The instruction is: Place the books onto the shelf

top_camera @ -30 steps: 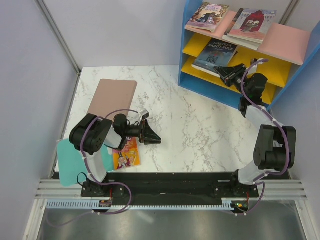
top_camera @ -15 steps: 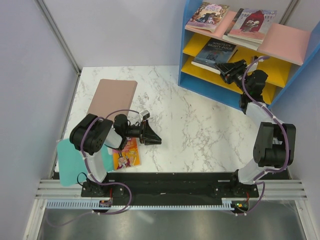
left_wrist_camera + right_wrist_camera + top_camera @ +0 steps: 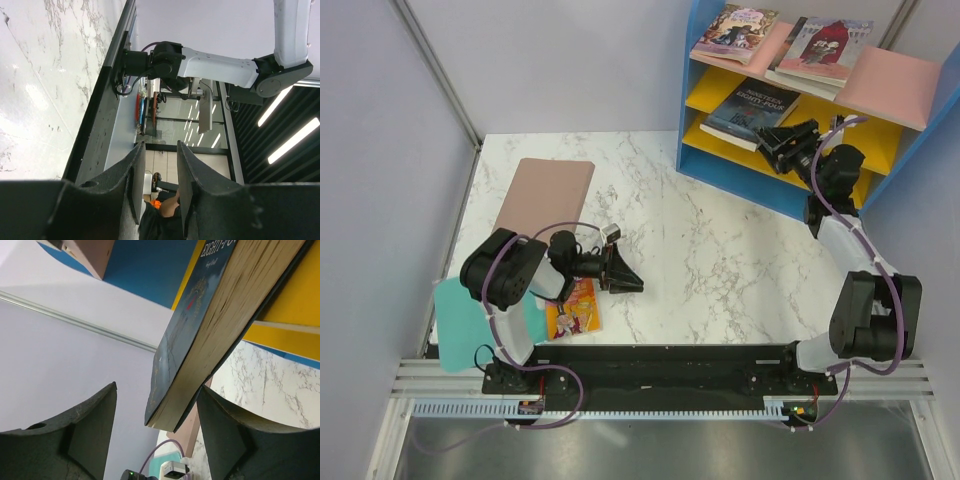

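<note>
Right claw [image 3: 156, 388] open astride the dark blue paperback book [image 3: 200, 325] on the blue-framed yellow-boarded shelf [image 3: 735, 183]; left claw [image 3: 160, 150] slightly parted, empty.

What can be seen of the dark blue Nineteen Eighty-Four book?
The dark blue Nineteen Eighty-Four book is a thick paperback with pale title lettering on a dark illustrated cover and yellowed page edges. It lies flat, cover up, on the upper yellow board of the shelf, with its near end sticking out past the board's front. That end sits between the open fingers of the right gripper. Whether a finger touches it cannot be told.
</note>
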Motion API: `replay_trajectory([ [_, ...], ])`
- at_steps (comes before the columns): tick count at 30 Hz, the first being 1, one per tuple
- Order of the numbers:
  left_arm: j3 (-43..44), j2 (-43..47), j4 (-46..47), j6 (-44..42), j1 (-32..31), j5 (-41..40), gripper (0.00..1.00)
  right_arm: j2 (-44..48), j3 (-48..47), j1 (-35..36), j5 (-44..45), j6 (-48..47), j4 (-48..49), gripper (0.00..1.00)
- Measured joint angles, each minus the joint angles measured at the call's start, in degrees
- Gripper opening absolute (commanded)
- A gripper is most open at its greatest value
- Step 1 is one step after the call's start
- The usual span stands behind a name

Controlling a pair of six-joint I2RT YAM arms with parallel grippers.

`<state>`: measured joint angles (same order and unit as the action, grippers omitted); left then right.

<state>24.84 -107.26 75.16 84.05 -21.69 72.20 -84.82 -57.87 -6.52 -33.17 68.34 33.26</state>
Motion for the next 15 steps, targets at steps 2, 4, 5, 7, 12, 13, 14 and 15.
replay_trajectory([
  [2, -0.11, 0.00, 0.00, 0.00, -0.04, -0.02, 0.38, 1.90, 0.68, -0.04, 0.26, -1.38, -2.10, 0.72],
  [4, -0.24, 0.00, 0.00, -0.02, -0.04, -0.04, 0.38, 3.32, 1.01, -0.02, 0.63, -2.80, -4.48, 0.75],
  [5, -0.37, 0.00, 0.00, -0.11, -0.07, -0.04, 0.38, 4.28, 1.16, -0.02, 1.05, -3.78, -6.40, 0.76],
  [7, -0.61, 0.00, 0.00, -0.39, -0.11, -0.04, 0.38, 5.95, 1.22, -0.04, 1.84, -5.81, -10.14, 0.78],
  [12, -0.85, 0.00, 0.00, -0.63, -0.33, -0.04, 0.37, 9.42, 1.22, -0.04, 3.63, -10.16, -16.37, 0.70],
  [13, -0.87, 0.00, 0.00, -0.63, -0.33, -0.04, 0.37, 9.46, 1.22, -0.04, 3.65, -10.60, -16.72, 0.51],
  [14, -0.87, 0.00, 0.00, -0.63, -0.37, -0.04, 0.37, 9.42, 1.22, -0.04, 3.72, -10.99, -17.18, 0.42],
  [15, -0.87, 0.00, 0.00, -0.63, -0.37, -0.04, 0.37, 9.29, 1.22, -0.09, 3.76, -11.50, -17.90, 0.33],
])
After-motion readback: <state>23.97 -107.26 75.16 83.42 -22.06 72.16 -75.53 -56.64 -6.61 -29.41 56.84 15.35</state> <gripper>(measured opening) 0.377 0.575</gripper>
